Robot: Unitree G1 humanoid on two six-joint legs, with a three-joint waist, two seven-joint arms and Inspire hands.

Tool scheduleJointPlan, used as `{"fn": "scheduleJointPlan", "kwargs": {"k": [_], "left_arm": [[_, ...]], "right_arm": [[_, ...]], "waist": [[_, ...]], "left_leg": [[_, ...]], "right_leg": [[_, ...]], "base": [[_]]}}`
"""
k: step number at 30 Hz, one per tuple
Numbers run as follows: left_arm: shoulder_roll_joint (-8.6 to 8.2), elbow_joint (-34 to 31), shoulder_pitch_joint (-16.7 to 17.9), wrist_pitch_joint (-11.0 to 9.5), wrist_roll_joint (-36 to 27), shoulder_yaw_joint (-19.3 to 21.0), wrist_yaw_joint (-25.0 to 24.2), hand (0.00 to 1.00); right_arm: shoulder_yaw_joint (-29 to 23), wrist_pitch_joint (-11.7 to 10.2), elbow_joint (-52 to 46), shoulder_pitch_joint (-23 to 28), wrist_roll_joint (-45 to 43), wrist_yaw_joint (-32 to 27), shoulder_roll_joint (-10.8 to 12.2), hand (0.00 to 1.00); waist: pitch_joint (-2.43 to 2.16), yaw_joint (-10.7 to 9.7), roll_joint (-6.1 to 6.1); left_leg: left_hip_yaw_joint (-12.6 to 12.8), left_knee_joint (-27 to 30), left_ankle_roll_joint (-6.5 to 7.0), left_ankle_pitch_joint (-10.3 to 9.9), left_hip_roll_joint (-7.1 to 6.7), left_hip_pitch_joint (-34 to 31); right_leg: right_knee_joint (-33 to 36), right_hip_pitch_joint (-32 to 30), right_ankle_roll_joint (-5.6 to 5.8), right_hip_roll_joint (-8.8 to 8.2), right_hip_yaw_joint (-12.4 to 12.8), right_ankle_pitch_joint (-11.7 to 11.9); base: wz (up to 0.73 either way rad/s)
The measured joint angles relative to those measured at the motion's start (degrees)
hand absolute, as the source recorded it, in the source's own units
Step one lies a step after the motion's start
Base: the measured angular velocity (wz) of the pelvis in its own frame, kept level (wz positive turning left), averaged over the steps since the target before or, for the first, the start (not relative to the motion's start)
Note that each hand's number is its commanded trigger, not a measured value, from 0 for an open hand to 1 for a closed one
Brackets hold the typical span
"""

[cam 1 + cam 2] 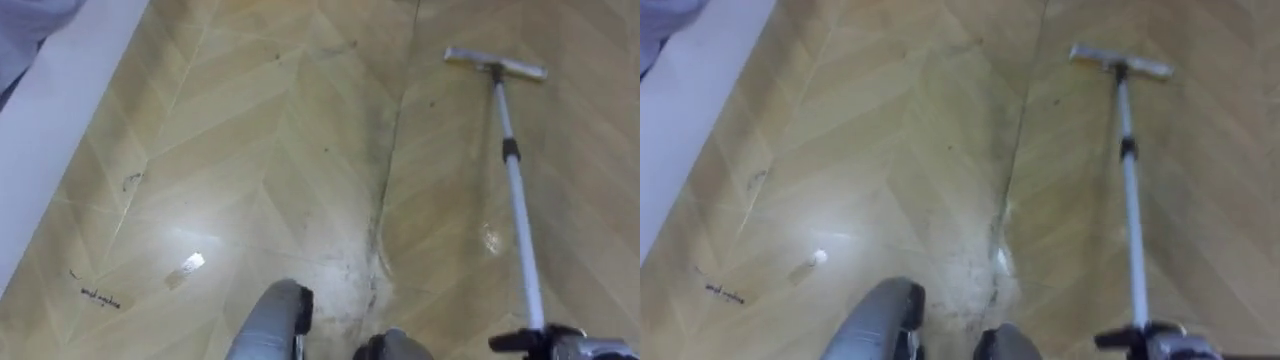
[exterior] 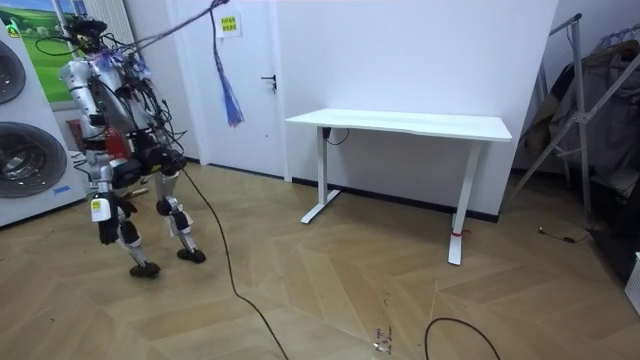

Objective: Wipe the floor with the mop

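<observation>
Floor (image 1: 250,150): pale wood-look boards laid in herringbone, shown close by the head cam and wider by the room cam. Room view: robot stands on both legs at the room view's left, just beside two stacked front-load washers (image 2: 25,150), w/ a white door (image 2: 245,80) behind it. A white desk (image 2: 400,124) stands well apart from the robot, against the wall near the room view's centre, and a folding drying rack (image 2: 580,110) hung w/ clothes is at the far right. Eye views: a white flat surface (image 1: 60,110) crosses the upper L corner diagonally, well apart from the right hand (image 1: 575,347) and far to its L. Mop (image 1: 515,200): its mop head (image 1: 496,64) lies flat on the boards, far ahead of the right hand. The silver pole, w/ a dark collar partway along, runs straight back from the head to that hand at the lower R edge. The hand meets the pole's near end, but whether it is closed round the pole or merely against it cannot be told, as the frame edge cuts it off. Dark grimy seam (image 1: 380,200): runs front-to-back between boards, L of the pole and hand, w/ whitish scuffs at its near end. Glare spot (image 1: 190,263): further L of the hand. Small dark scribble mark (image 1: 100,297): furthest L, near the white surface's lower end.
</observation>
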Motion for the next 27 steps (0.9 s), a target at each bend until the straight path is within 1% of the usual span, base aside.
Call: {"fn": "scheduleJointPlan", "kwargs": {"k": [1, 2, 3, 4, 5, 6, 7, 8, 9, 10, 11, 12, 13, 14, 15, 16, 17, 18, 19, 20, 21, 22, 23, 24, 25, 26, 27], "left_arm": [[0.03, 0.0, 0.0, 0.0, 0.0, 0.3, -0.7, 0.00], [0.13, 0.3, 0.2, 0.1, 0.3, 1.2, -2.0, 0.00], [0.13, 0.4, 0.4, 0.4, 1.2, 1.3, -2.8, 0.00], [0.13, 0.4, 0.0, 0.3, 1.2, 1.3, -3.1, 0.00], [-0.06, 0.4, -0.9, 0.3, 1.2, 1.3, -3.3, 0.00], [-0.35, 0.4, -1.5, 0.2, 1.5, 1.3, -3.3, 0.00], [-0.40, 0.4, -1.7, -0.2, 1.8, 1.3, -3.3, 0.00], [-0.60, 0.3, -2.4, -0.6, 2.3, 2.4, -3.3, 0.00], [-0.76, 0.1, -2.4, -1.1, 2.7, 3.2, -3.1, 0.00], [-0.82, 0.0, -2.5, -1.3, 3.4, 3.2, -3.0, 0.00], [-0.87, 0.0, -2.7, -1.5, 5.0, 3.2, -2.8, 0.00], [-1.12, -0.1, -2.7, -1.5, 6.1, 3.2, -2.8, 0.00], [-1.25, -0.1, -2.7, -1.4, 6.2, 3.1, -2.7, 0.00], [-1.68, -0.2, -2.7, -1.4, 6.1, 3.2, -2.6, 0.00], [-2.22, -0.5, -2.8, -1.5, 6.1, 3.2, -2.5, 0.00], [-2.45, -0.6, -2.8, -1.4, 6.1, 3.2, -2.4, 0.00], [-2.75, -0.6, -2.6, -1.3, 6.1, 3.2, -2.0, 0.00], [-3.09, 0.0, -2.4, -0.9, 6.1, 3.2, -1.7, 0.00], [-3.12, 0.2, -2.3, -0.6, 6.1, 3.2, -1.7, 0.00], [-3.07, 0.7, -2.3, -0.1, 6.0, 3.4, -1.7, 0.00], [-2.96, 1.0, -2.2, 0.6, 5.9, 3.8, -1.4, 0.00], [-2.86, 0.8, -2.3, 1.0, 5.7, 4.0, -1.1, 0.00], [-2.70, 0.8, -2.4, 1.4, 4.3, 4.3, -0.4, 0.00], [-2.38, 0.8, -2.8, 1.4, 3.1, 4.4, -0.1, 0.00], [-2.23, 0.8, -3.1, 1.4, 3.1, 4.4, -0.1, 0.00], [-2.06, 1.0, -3.7, 1.3, 3.1, 4.4, 0.2, 0.00], [-1.87, 0.8, -4.0, 1.1, 3.1, 4.4, 0.7, 0.00]], "right_arm": [[0.1, 0.0, 0.0, 0.0, 0.4, 0.4, 0.0, 1.00], [0.0, -0.1, 0.0, 1.0, 0.9, 1.2, 0.2, 1.00], [0.0, -0.2, 0.0, 3.8, 1.2, 1.6, -0.3, 1.00], [0.1, -0.3, 0.2, 5.4, 1.4, 1.6, -0.6, 1.00], [0.4, -0.5, 1.0, 8.8, 1.6, 1.7, -1.5, 1.00], [0.9, -0.4, 2.8, 11.7, 1.6, 1.5, -2.2, 1.00], [1.3, -0.4, 3.6, 13.3, 1.6, 1.4, -2.4, 1.00], [2.0, -0.2, 4.1, 17.3, 1.5, 0.7, -2.2, 1.00], [2.0, -0.2, 4.2, 21.0, 1.5, -0.1, -1.4, 1.00], [2.0, -0.2, 4.1, 22.4, 1.5, -0.5, -0.7, 1.00], [1.9, -0.2, 4.0, 24.3, 1.5, -1.3, 0.8, 1.00], [1.8, -0.3, 3.8, 25.6, 1.3, -2.1, 2.3, 1.00], [1.9, -0.4, 3.8, 26.1, 1.3, -2.5, 3.1, 1.00], [1.9, -0.5, 3.8, 26.6, 1.3, -3.1, 4.5, 1.00], [1.8, -0.5, 3.8, 26.9, 1.3, -3.7, 5.6, 1.00], [1.8, -0.5, 3.8, 26.9, 1.1, -3.8, 6.0, 1.00], [1.5, -0.5, 3.7, 27.0, 0.9, -3.9, 6.8, 1.00], [0.5, -0.2, 3.7, 27.0, 0.2, -3.8, 7.0, 1.00], [-0.2, 0.2, 3.7, 26.9, -0.2, -3.8, 7.0, 1.00], [-1.1, 1.0, 3.7, 25.9, -0.6, -3.9, 6.9, 1.00], [-2.7, 2.5, 3.7, 23.3, -2.2, -4.0, 6.6, 1.00], [-2.9, 3.2, 3.8, 21.9, -2.5, -4.0, 6.3, 1.00], [-3.1, 4.4, 4.2, 18.5, -2.4, -3.9, 5.4, 1.00], [-3.1, 4.8, 4.6, 14.5, -2.4, -3.8, 4.2, 1.00], [-3.1, 4.7, 4.6, 12.5, -2.4, -3.7, 3.5, 1.00], [-3.2, 3.9, 4.5, 8.3, -2.3, -3.7, 2.2, 1.00], [-3.2, 2.7, 3.9, 4.2, -2.0, -3.6, 1.1, 1.00]], "waist": [[-0.03, 0.2, 0.25], [-0.01, -0.1, 0.57], [-0.50, -0.7, 1.03], [-0.50, -0.9, 1.12], [-0.65, -1.2, 1.68], [-0.66, -1.6, 2.89], [-0.86, -1.9, 3.39], [-1.19, -1.9, 4.02], [-1.57, -2.6, 5.08], [-1.66, -3.3, 5.54], [-1.47, -4.0, 6.78], [-1.26, -5.4, 7.32], [-1.24, -6.1, 7.35], [-1.21, -7.1, 7.32], [-1.24, -7.4, 7.37], [-1.12, -7.6, 7.17], [-0.89, -7.7, 6.67], [-0.92, -7.7, 6.25], [-0.99, -7.4, 6.11], [-1.08, -6.4, 6.15], [-1.07, -6.2, 6.13], [-1.13, -6.2, 5.91], [-1.05, -6.2, 5.23], [-0.59, -6.1, 4.23], [-0.63, -5.9, 3.99], [-0.48, -5.0, 3.46], [-0.22, -4.1, 2.98]], "left_leg": [[-0.1, -5.2, -0.01, 0.0, -0.02, 1.3], [0.7, -8.2, 2.72, -0.3, -0.24, 2.8], [1.2, -8.2, 4.85, -2.1, -1.48, 4.1], [1.9, -8.2, 5.54, -2.9, -2.12, 4.9], [2.6, -7.8, 6.81, -4.5, -3.62, 6.3], [2.8, -6.7, 7.47, -6.3, -4.78, 7.7], [2.8, -6.3, 7.95, -7.3, -5.51, 8.3], [2.9, -5.9, 8.94, -8.9, -6.54, 9.7], [2.4, -5.9, 9.47, -10.3, -7.14, 11.0], [1.7, -5.9, 9.63, -10.8, -7.45, 11.4], [1.0, -6.4, 9.86, -11.6, -7.53, 12.5], [0.3, -7.3, 9.85, -12.1, -7.55, 13.8], [-0.1, -8.0, 9.76, -12.2, -7.57, 14.6], [-0.4, -9.5, 9.57, -12.4, -7.59, 16.1], [-1.0, -10.9, 9.22, -12.8, -7.58, 18.0], [-1.2, -11.4, 9.07, -13.1, -7.56, 18.9], [-1.5, -11.9, 8.69, -14.2, -7.48, 20.7], [-2.7, -11.4, 8.02, -15.6, -7.27, 22.3], [-3.0, -11.2, 7.61, -16.3, -7.03, 23.2], [-3.2, -10.9, 6.80, -17.5, -6.15, 24.8], [-3.6, -9.6, 6.00, -17.9, -5.27, 25.6], [-3.8, -9.0, 5.82, -18.0, -5.20, 25.7], [-4.2, -6.7, 5.18, -18.3, -5.08, 25.6], [-4.0, -3.6, 5.05, -18.3, -4.97, 25.2], [-3.9, -1.9, 4.89, -18.3, -4.88, 24.7], [-3.3, 1.7, 4.24, -17.9, -4.17, 23.6], [-2.6, 5.8, 2.57, -16.9, -2.97, 22.0]], "right_leg": [[-0.5, 1.0, 0.10, -0.01, 0.0, -0.5], [-1.6, 3.0, 0.37, -0.81, -0.3, -1.8], [-2.9, 5.1, 2.21, -2.01, -0.7, -2.3], [-3.2, 6.1, 2.51, -2.73, -0.5, -2.6], [-1.0, 6.6, 3.38, -3.98, 0.5, -2.5], [3.5, 6.1, 5.36, -4.89, 1.5, -0.6], [5.7, 5.8, 5.85, -5.12, 1.7, 0.6], [10.3, 4.6, 6.55, -5.35, 3.0, 3.9], [13.7, 3.2, 6.75, -5.04, 4.1, 7.0], [14.7, 2.1, 6.80, -4.70, 4.2, 7.3], [15.6, -0.6, 6.60, -4.27, 4.2, 7.0], [13.7, -3.4, 6.32, -3.43, 4.1, 6.6], [11.7, -4.6, 6.32, -3.17, 4.0, 6.6], [5.8, -6.2, 6.19, -2.86, 4.0, 6.7], [-1.7, -6.9, 5.55, -2.67, 3.8, 7.5], [-5.5, -6.9, 5.25, -2.66, 3.5, 8.4], [-11.6, -6.8, 4.60, -2.67, 3.2, 11.3], [-13.1, -6.0, 4.51, -2.45, 2.5, 14.3], [-13.1, -5.0, 4.31, -2.15, 2.0, 14.7], [-13.0, -3.1, 3.25, -1.60, 0.9, 15.3], [-12.6, -1.6, 2.25, -1.23, -0.3, 14.9], [-11.9, -1.2, 1.96, -1.22, -0.6, 14.1], [-10.3, -0.9, 1.45, -1.37, -1.3, 12.4], [-8.3, -0.7, 0.90, -1.51, -1.3, 10.7], [-7.3, -0.7, 0.67, -1.50, -1.4, 9.9], [-6.0, -0.6, 0.16, -1.08, -1.5, 8.7], [-5.3, -0.6, -0.40, -0.31, -1.5, 8.2]], "base": [[-0.04], [0.21], [0.36], [0.59], [0.46], [0.40], [0.21], [0.10], [0.08], [0.05], [0.00], [-0.05], [-0.08], [-0.06], [-0.03], [0.00], [0.13], [0.15], [0.05], [0.00], [0.00], [0.16], [0.22], [0.19], [0.08], [-0.07], [-0.14]]}}
